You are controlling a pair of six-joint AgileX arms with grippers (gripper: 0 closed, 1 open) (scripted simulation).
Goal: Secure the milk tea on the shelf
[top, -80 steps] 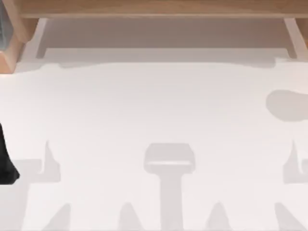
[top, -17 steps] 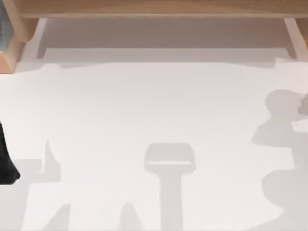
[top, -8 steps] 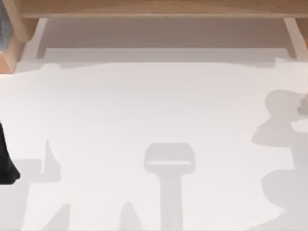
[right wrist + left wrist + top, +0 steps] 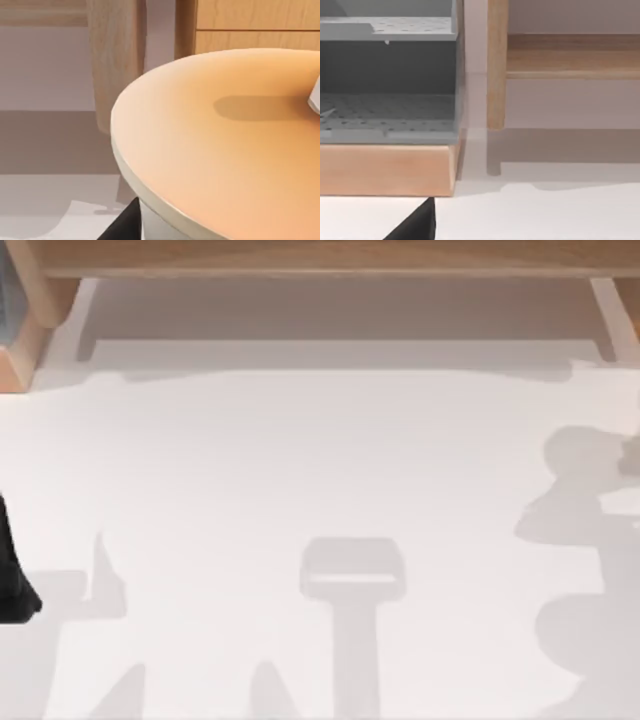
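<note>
The milk tea (image 4: pixel 225 150) sits very close in the right wrist view, its orange-tan top like a wide disc with the white straw (image 4: pixel 315 99) at one edge. One dark finger (image 4: pixel 125 224) of my right gripper presses against the cup's side. The shelf (image 4: pixel 320 258) runs as a light-brown board across the back of the table, and one of its upright posts (image 4: pixel 117 60) stands just behind the cup. In the top view the right arm and cup cast a grey shadow (image 4: pixel 580 500) at the table's right edge. My left arm (image 4: pixel 12 580) rests parked at the left edge.
A grey perforated rack (image 4: pixel 387 75) on a wooden base (image 4: pixel 385 170) stands at the back left beside a shelf post (image 4: pixel 496 65). A dark fingertip (image 4: pixel 417 224) of the left gripper shows below it. White tabletop (image 4: pixel 320 470) spreads in front of the shelf.
The shadow of the right arm and cup at the right edge has crept a little leftward. The left arm has not moved.
</note>
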